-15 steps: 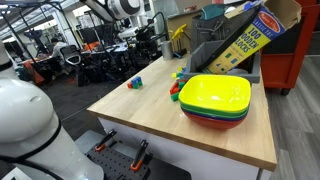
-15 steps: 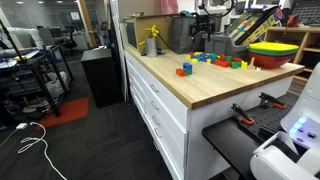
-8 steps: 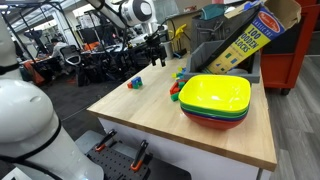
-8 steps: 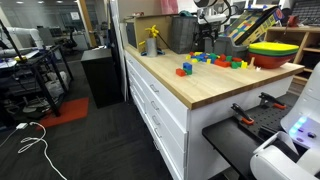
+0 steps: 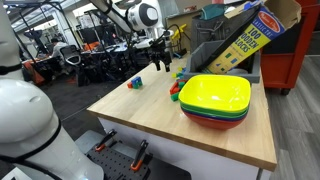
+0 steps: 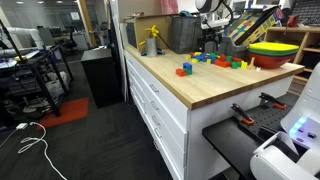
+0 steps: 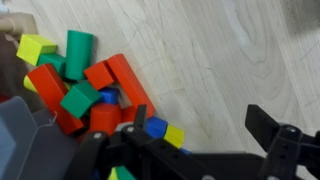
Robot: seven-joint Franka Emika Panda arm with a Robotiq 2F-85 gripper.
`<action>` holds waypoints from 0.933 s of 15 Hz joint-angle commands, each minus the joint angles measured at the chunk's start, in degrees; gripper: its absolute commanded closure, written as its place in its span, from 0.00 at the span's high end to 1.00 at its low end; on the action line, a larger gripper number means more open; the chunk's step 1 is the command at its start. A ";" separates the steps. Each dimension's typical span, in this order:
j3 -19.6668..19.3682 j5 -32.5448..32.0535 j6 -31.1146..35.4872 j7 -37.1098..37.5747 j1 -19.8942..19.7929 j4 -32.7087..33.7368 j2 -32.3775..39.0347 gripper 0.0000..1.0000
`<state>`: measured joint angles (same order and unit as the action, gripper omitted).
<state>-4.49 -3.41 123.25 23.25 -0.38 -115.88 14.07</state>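
Jaws apart, the claw (image 5: 161, 64) is hovering over the counter (image 5: 150, 112), blocks (image 7: 85, 85) lying at its ten o'clock; a yellow bowl (image 5: 215, 93) is nesting in other bowls (image 5: 212, 121).

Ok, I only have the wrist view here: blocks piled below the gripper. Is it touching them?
Observer: No, in an exterior view the gripper hangs open above the block pile, not touching.
Operator: Anything else nearby?
Observer: A stack of bowls, yellow on top, sits beside the pile.
Operator: Any stray blocks?
Observer: Three loose blocks lie apart from the pile, on the side away from the bowls.
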 commanded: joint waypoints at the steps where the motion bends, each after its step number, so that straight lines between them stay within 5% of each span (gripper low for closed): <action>1: -0.61 0.66 0.40 0.28 -0.46 -1.81 0.02 1.00; 14: -1.04 -2.26 0.88 -12.85 -1.77 -4.10 2.36 1.00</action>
<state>-5.75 -4.34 123.29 13.54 -1.77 -119.90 15.78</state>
